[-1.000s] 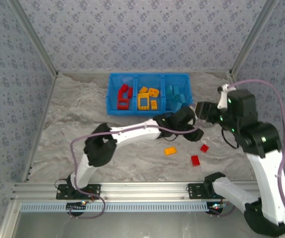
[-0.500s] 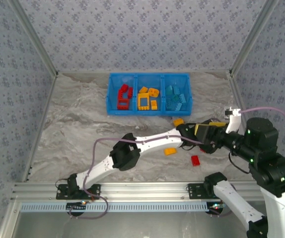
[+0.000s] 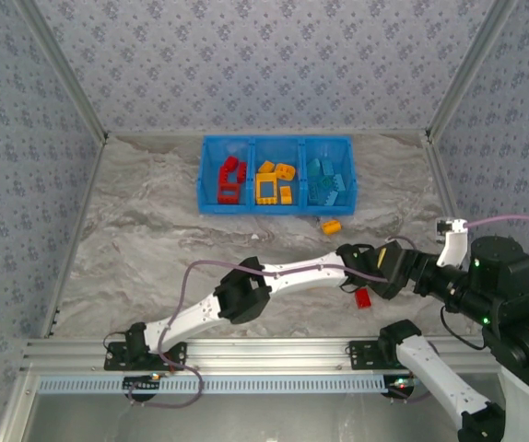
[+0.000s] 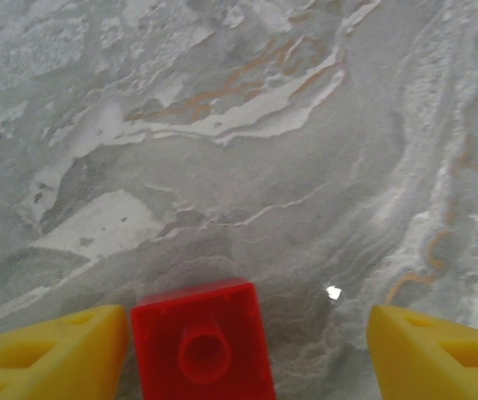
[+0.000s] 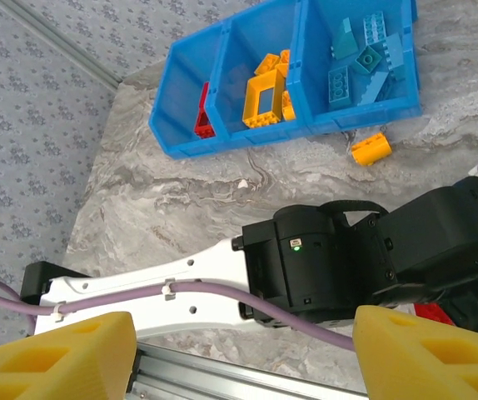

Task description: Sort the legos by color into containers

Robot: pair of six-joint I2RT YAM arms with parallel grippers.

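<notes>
The red lego (image 3: pixel 363 297) lies on the surface (image 3: pixel 154 230) at the bin's (image 3: pixel 274 209) 5 o'clock, now within the wide-apart left end effector (image 4: pixel 247 329), which has just come over from the bin; pickup looks next. Right end effector (image 5: pixel 243 333) hangs apart, empty.

The top external camera looks down from above and behind the arm bases, across the whole marbled table (image 3: pixel 154 230) to the blue bin (image 3: pixel 274 208) at its far side. The left wrist camera sits very close over the tabletop, facing down at a red brick (image 4: pixel 201 342). The right wrist camera rides higher, looking over the left arm (image 5: pixel 181 287) at that bin and the loose yellow brick (image 5: pixel 370 148) just beside it, both shared with the top view.
</notes>
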